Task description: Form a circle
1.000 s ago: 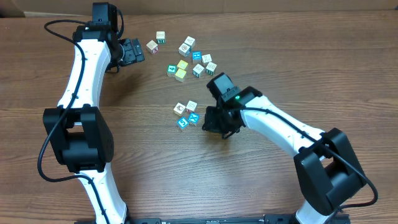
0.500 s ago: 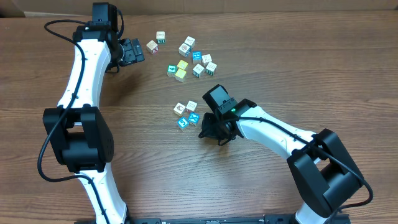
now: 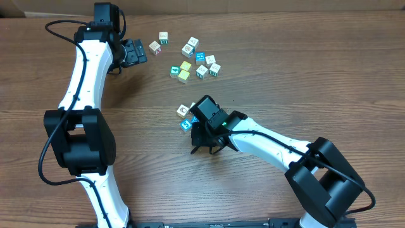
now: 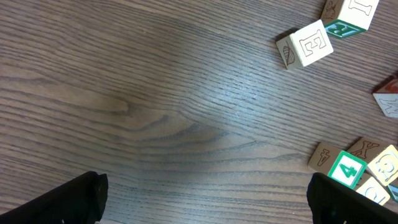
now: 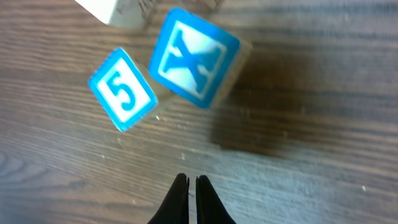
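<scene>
The circle is only a small loose group of cubes at mid-table, with no ring shape. A white cube and a cyan cube show from above; my right wrist covers the others. In the right wrist view, a cyan "5" cube and a cyan "X" cube lie just ahead of my right gripper. That gripper is shut and holds nothing. From above, the right gripper sits right beside the group. My left gripper stands open at the far left, over bare wood.
A larger scatter of white, cyan and yellow cubes lies at the back middle. Its nearest cube, an "E" cube, is ahead of the left gripper, and a green "4" cube lies by its right finger. Cardboard lines the table's far edge.
My right arm has swung left and toward the front, so its wrist now covers part of the small cube group. The left arm has not moved.
</scene>
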